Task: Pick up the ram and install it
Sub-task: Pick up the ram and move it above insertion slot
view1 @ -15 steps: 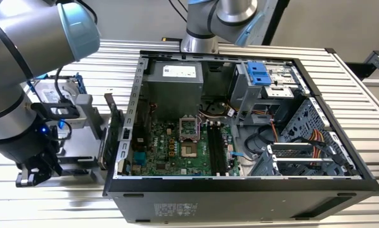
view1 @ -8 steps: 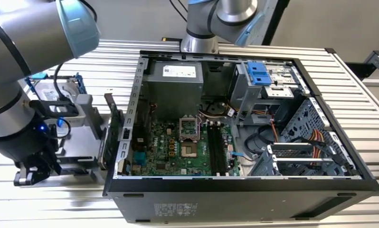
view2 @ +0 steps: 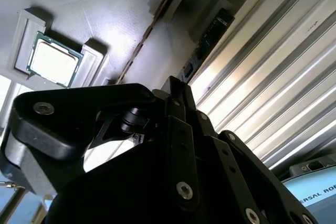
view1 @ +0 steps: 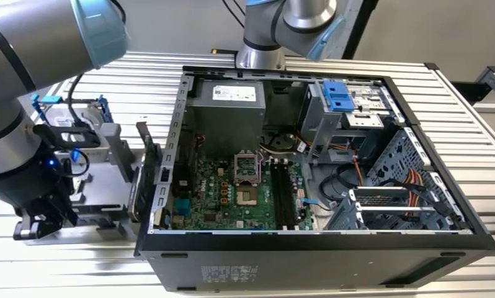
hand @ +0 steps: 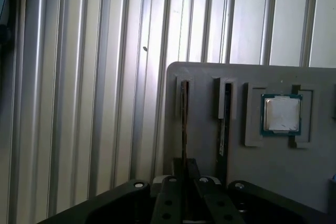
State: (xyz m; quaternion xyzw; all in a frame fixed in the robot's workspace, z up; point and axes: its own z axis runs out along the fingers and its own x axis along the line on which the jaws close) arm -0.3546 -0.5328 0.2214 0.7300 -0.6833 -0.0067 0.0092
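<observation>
Gripper (hand: 184,181) is low over the gray tray (hand: 205,129), its black body lined up along the ram (hand: 184,121). It is closed, pinching the ram. The ram stands on edge in a narrow tray slot. It is seen edge-on as a thin brownish line in the first wrist view and runs straight into the gripper's middle.

A second, darker card (hand: 225,121) stands on edge in the neighbouring slot, just beside the ram. Past it, a CPU (hand: 282,115) lies flat in a square pocket of the same tray.

In the exterior view the arm (view1: 24,93) takes up 9 to 11 o'clock. Its gray links have blue caps, the wrist points down at about 8 o'clock onto the tray, and the base column stands at 12 o'clock behind the case (view1: 314,261). Tray and case sit on the slatted table (hand: 79,103), with the tray at 9 o'clock of the case, just beside its wall.

The case lies open. The motherboard (view1: 214,198) is at the centre, with its long black slots (view1: 282,195) just toward 3 o'clock of the CPU socket (view1: 247,180), well apart from the ram. The power supply (view1: 227,115) is at 12 o'clock of the board, a blue drive caddy (view1: 338,96) at 1 o'clock and a perforated drive cage (view1: 396,155) with orange cables at 3 o'clock. The case wall stands between the tray and the board.
</observation>
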